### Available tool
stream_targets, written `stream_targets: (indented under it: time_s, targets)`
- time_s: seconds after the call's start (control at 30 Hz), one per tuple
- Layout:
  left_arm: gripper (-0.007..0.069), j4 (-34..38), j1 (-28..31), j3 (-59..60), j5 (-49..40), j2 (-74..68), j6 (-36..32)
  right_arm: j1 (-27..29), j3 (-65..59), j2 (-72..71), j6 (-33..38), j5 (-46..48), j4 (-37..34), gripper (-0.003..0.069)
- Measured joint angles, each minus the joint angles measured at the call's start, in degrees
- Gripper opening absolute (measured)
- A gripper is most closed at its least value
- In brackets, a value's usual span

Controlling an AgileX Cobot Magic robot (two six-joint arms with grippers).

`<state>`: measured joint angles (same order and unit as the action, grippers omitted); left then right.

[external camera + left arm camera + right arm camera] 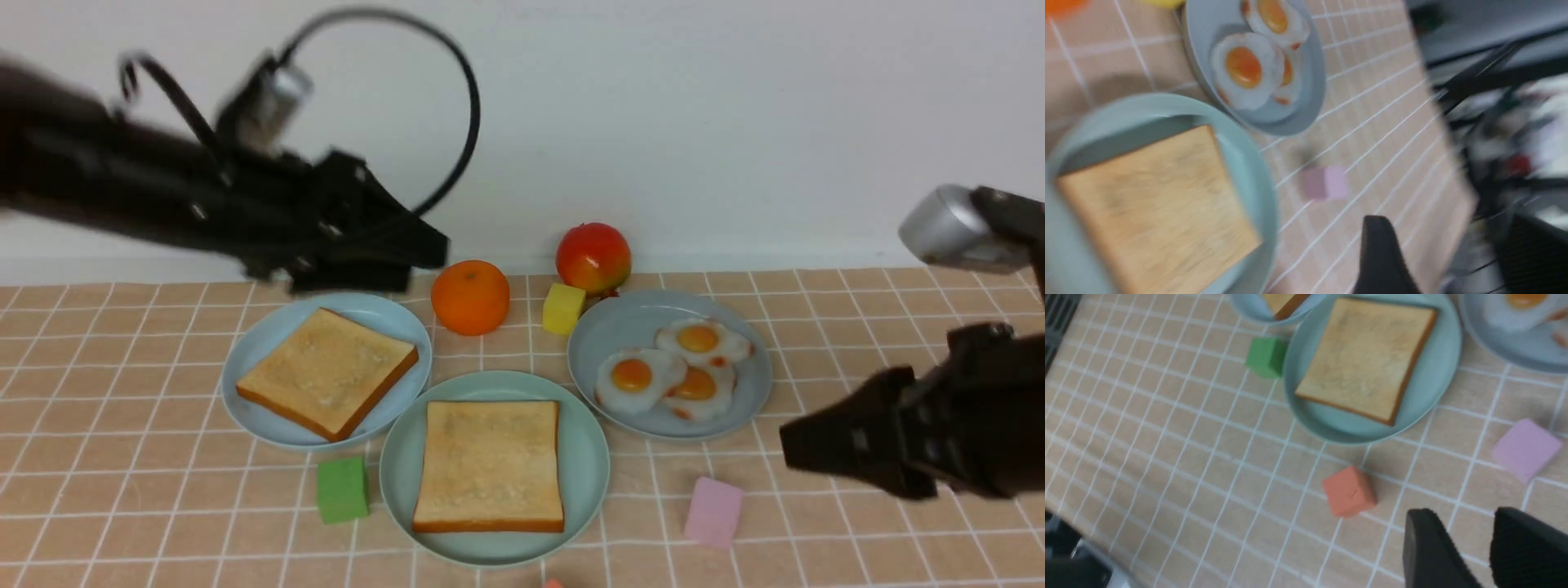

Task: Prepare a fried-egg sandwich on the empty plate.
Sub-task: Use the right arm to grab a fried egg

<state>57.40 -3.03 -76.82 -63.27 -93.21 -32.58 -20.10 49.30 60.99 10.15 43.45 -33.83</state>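
Observation:
The mint-green plate (586,457) sits front and centre with one toasted bread slice (490,465) flat on it. A second slice (326,371) lies on the pale sky-blue plate (255,343) at the left. Three fried eggs (637,377) overlap on the grey-blue plate (608,335) at the right. My left gripper (424,245) hangs blurred in the air over the back of the sky-blue plate, its fingers (1380,253) wide apart and empty. My right gripper (796,449) is high above the table at the right, just right of the egg plate, open with only tablecloth between its fingers (1433,547).
An orange (469,296), a red apple (593,257) and a yellow block (563,308) stand behind the plates. A green block (342,488) lies left of the mint plate, a pink block (713,511) to its right, and a red-orange block (1349,491) by the front edge.

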Motion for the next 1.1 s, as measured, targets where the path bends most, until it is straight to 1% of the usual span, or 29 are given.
stream_targets:
  time_s: [0.03, 0.07, 0.1, 0.17, 0.2, 0.23, 0.3, 0.33, 0.37, 0.4, 0.47, 0.57, 0.67, 0.77, 0.9, 1.0, 1.07, 1.1]
  targets:
    - [0.0357, -7.2, -0.4, -2.1, -0.6, 3.0, 4.7, 1.0, 1.1, 2.0, -1.6, -0.4, 1.5, 0.0272]
    - [0.0348, -9.3, -0.5, -2.5, -0.6, 3.5, 5.3, 1.1, 1.2, 2.6, -1.9, -0.4, 1.9, 0.0274]
    - [0.0307, -17.9, -1.5, -3.0, -0.6, 7.4, 10.4, 2.4, 3.4, 5.2, -3.0, -0.1, 4.3, 0.0302]
    - [0.0247, -27.6, -3.5, -2.4, -0.6, 11.5, 14.6, 3.0, 6.5, 8.3, -3.3, 0.6, 7.3, 0.0329]
    - [0.0241, -28.5, -4.0, -2.3, -0.6, 11.9, 15.3, 3.1, 6.8, 8.7, -3.3, 0.8, 7.6, 0.0335]
    - [0.0202, -33.2, -5.8, -0.9, -0.3, 15.0, 16.6, 3.3, 9.6, 11.1, -3.4, 1.4, 9.9, 0.0353]
    - [0.0121, -36.7, -10.0, 2.7, 1.4, 19.7, 17.1, 3.4, 13.5, 15.0, -4.8, 1.4, 11.7, 0.0375]
    - [0.0088, -37.1, -11.8, 4.7, 2.7, 21.5, 17.1, 3.4, 14.9, 16.8, -6.1, 0.9, 11.9, 0.0382]
    - [0.0082, -37.1, -11.8, 5.1, 2.9, 21.9, 17.1, 3.4, 15.1, 17.1, -6.7, 0.8, 12.0, 0.0384]
    - [0.0033, -36.7, -14.7, 8.5, 5.0, 24.1, 16.8, 3.4, 16.6, 19.9, -9.3, -0.5, 11.8, 0.0392]
    - [-0.001, -35.9, -16.7, 12.1, 7.0, 25.5, 16.7, 3.4, 17.2, 23.1, -11.8, -2.5, 11.2, 0.0396]
    - [-0.0013, -35.5, -18.7, 18.0, 10.8, 26.2, 16.3, 3.7, 17.3, 27.7, -15.5, -6.3, 10.3, 0.0399]
    - [-0.0013, -34.8, -18.9, 21.9, 14.0, 26.2, 15.4, 4.9, 17.3, 32.3, -17.2, -9.3, 7.3, 0.04]
    - [-0.0013, -34.4, -18.9, 23.1, 16.1, 26.2, 14.7, 7.1, 18.1, 36.6, -16.7, -11.1, 1.0, 0.04]
    - [-0.0013, -34.1, -18.9, 23.2, 17.9, 26.2, 14.5, 9.3, 21.2, 41.8, -13.1, -11.2, -5.4, 0.04]
    - [-0.0013, -34.1, -18.9, 23.3, 18.6, 26.1, 14.5, 9.8, 25.4, 46.0, -9.1, -9.8, -7.2, 0.04]
    - [-0.0013, -33.9, -18.9, 23.3, 18.6, 26.0, 14.5, 9.8, 27.3, 48.0, -8.3, -8.5, -7.4, 0.04]
    - [-0.0013, -33.8, -18.9, 23.3, 18.6, 25.7, 14.5, 9.7, 30.7, 50.6, -8.0, -6.0, -7.1, 0.04]
